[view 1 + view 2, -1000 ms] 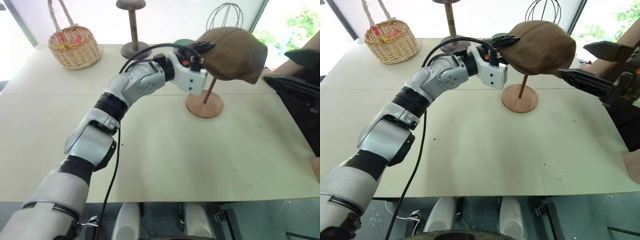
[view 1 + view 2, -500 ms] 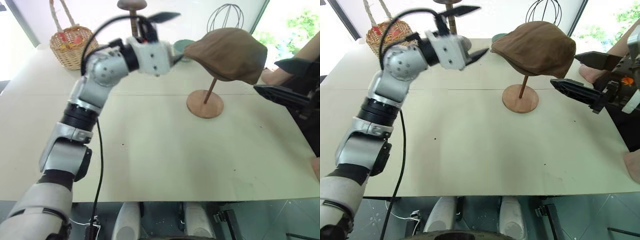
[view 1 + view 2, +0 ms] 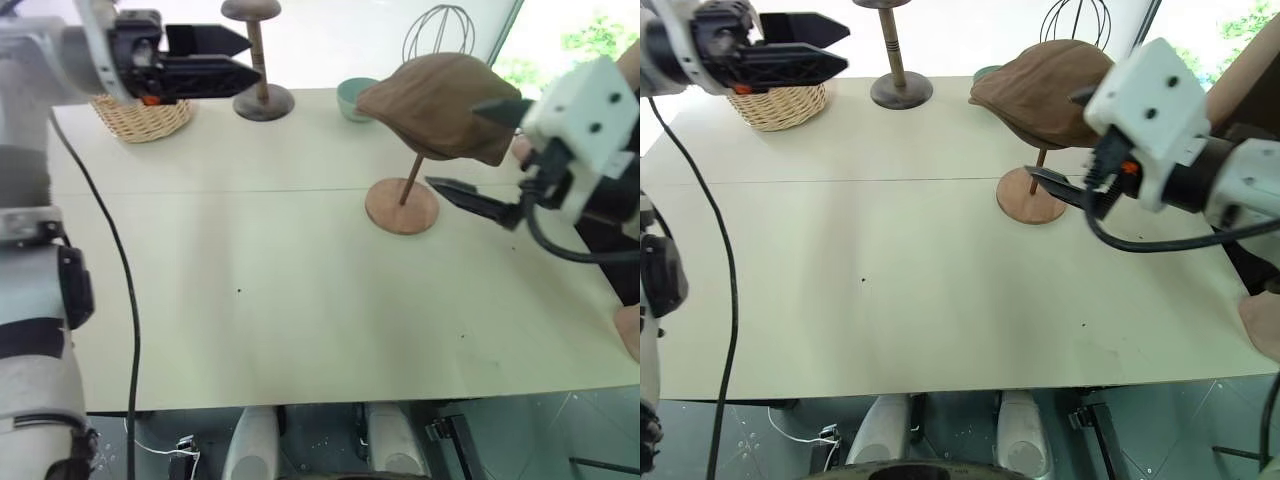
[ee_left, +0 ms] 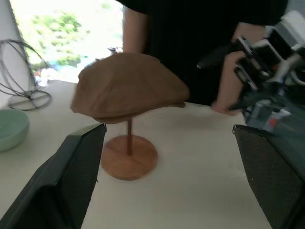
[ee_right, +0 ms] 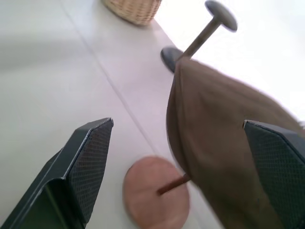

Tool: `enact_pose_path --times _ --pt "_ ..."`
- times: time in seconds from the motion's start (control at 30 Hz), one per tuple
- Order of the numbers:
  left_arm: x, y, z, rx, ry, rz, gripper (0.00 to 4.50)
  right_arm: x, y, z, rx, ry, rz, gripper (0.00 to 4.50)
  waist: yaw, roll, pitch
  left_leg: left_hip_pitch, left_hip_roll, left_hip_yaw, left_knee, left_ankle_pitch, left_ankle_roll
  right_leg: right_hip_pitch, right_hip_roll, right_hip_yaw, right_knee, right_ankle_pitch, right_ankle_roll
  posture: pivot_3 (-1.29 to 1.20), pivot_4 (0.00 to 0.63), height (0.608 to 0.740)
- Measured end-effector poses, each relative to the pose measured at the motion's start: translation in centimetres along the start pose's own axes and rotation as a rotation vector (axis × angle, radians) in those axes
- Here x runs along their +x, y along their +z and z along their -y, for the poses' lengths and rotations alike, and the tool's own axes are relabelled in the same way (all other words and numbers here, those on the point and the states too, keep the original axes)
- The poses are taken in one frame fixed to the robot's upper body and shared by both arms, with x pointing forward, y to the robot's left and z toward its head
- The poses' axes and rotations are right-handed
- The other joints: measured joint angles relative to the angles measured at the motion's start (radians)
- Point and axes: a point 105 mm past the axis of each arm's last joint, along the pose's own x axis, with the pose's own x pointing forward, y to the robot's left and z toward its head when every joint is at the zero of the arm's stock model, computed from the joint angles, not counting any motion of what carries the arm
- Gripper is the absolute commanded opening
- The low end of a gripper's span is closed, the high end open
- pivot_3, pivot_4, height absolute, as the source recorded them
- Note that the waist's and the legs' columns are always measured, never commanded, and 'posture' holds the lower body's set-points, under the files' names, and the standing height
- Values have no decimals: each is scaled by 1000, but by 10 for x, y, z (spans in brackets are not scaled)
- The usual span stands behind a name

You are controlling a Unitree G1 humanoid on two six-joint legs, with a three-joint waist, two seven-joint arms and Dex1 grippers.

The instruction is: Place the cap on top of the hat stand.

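Already the table [image 3: 300, 320] carries the hat stand [image 3: 402, 205] with the flat cap [image 3: 435, 95] draped on its top. Right gripper [image 3: 480, 150], jaws spread and empty, should nudge gently; left gripper [image 3: 235, 58] hangs spread, well apart.

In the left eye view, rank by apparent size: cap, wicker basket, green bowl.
1. cap
2. wicker basket, partly hidden behind the left gripper, so its rank is unsure
3. green bowl, clearly smallest, partly behind the cap

The brown cap [image 3: 440, 106] sits draped atop the slanted wooden hat stand [image 3: 403, 205].
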Motion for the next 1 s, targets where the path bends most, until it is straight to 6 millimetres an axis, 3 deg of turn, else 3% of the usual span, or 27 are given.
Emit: enact_pose_path --times 0.2,0.4,0.63,0.73,0.97,1.0 --pt "1 -27 7 -57 -86 -140 4463 38 0 -8 -199 -58 -45 4500 4 0 0 -7 0 0 0 0 0 -5 0 0 0 0 -1 0 150 728" --pt "10 -23 0 -37 -103 -135 4463 62 -23 -14 -432 -87 -140 4500 0 0 0 -18 -1 0 4 1 1 -17 0 1 8 1 4 0 150 728" --pt "17 -24 -5 -23 -118 -128 4463 77 -32 13 -633 -204 -209 4500 -4 0 0 -16 0 0 3 1 1 -17 0 1 11 -1 3 0 150 728" --pt "17 -20 -7 -20 -111 -115 4500 79 -31 15 -676 -208 -215 3663 -3 0 0 -16 0 0 3 1 1 -18 0 1 11 0 5 0 150 728" --pt "17 -20 -10 -3 -100 -119 4500 83 -17 10 -722 -200 -157 42 -3 0 0 -16 -1 0 3 1 1 -17 0 1 11 1 6 0 150 728" --pt "17 -20 -10 -3 -100 -119 4500 83 -15 10 -728 -199 -150 42 -3 0 0 -16 0 0 3 1 1 -17 0 1 11 1 6 0 150 728"
